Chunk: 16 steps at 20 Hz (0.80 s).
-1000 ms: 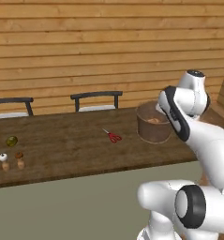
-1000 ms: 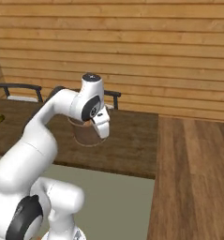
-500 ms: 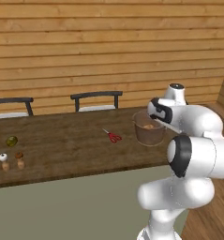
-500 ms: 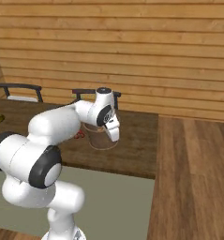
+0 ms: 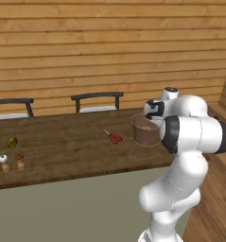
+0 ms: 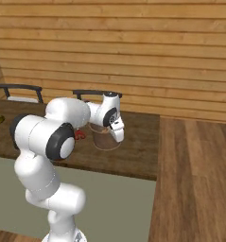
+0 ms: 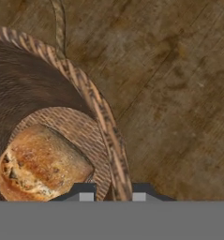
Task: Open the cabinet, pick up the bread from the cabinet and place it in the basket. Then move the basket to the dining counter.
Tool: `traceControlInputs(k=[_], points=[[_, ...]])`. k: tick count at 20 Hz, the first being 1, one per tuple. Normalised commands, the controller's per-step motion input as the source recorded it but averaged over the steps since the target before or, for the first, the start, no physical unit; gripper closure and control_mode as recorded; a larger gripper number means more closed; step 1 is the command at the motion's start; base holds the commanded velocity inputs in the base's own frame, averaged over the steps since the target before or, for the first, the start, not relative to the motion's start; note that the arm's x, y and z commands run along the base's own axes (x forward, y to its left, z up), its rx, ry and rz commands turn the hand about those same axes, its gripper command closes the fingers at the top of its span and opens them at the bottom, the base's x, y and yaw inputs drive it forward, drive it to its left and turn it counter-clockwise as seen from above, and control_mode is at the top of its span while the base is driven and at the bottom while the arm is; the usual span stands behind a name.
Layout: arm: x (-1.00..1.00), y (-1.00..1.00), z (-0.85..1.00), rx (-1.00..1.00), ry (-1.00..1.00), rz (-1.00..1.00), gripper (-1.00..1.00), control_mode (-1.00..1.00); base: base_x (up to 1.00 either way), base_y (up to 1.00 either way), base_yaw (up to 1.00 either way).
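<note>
The gripper (image 7: pixel 109 193), clenched on the stiff woven rim of the light, rigid basket (image 5: pixel 145 130), the sensible place to hold it, keeps it on the dining counter (image 5: pixel 62 146) right of the red scissors (image 5: pixel 114 137), bread (image 7: pixel 38 164) inside, the arm having swung further forward than before.

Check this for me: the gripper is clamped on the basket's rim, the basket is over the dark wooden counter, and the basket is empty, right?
Not quite. The basket is not empty: the hand view shows the bread lying on its woven bottom. The rest stands: the gripper is closed on the basket's rim, with the dining counter beneath it.
</note>
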Motion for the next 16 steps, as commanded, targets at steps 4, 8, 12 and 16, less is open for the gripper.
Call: traceControlInputs(k=[4,8,12,16], points=[[0.10,0.00,-0.36,0.01,0.02,0.00,1.00,-1.00,0.00,0.00,0.00],[0.05,0.00,-0.22,0.00,0.01,0.00,-1.00,-1.00,0.00,0.00,0.00],[0.00,0.02,0.04,-0.01,0.00,-0.01,-1.00,-1.00,0.00,0.00,0.00],[-0.11,0.00,0.65,0.00,-0.02,0.00,-1.00,-1.00,0.00,0.00,0.00]])
